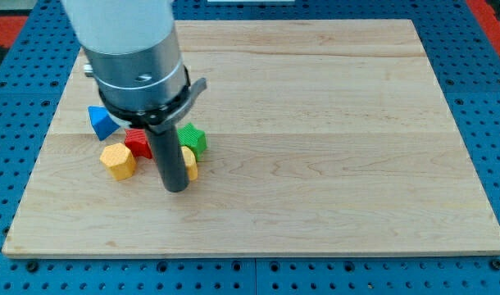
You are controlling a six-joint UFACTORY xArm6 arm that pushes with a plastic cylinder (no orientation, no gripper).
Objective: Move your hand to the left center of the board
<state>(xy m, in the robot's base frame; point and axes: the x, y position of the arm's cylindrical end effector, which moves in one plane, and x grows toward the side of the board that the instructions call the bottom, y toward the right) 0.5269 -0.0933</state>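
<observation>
My tip (176,188) rests on the wooden board (315,147), left of centre and toward the view's bottom. It stands against a yellow block (189,164), which the rod partly hides. A green star-like block (192,138) lies just above the tip, to the right of the rod. A red block (138,142) lies to the upper left of the tip. A yellow hexagonal block (118,160) lies to the tip's left. A blue triangular block (101,122) sits farthest left, partly under the arm's body.
The arm's wide grey and white body (131,49) covers the upper left of the board. A blue perforated table (488,98) surrounds the board on all sides.
</observation>
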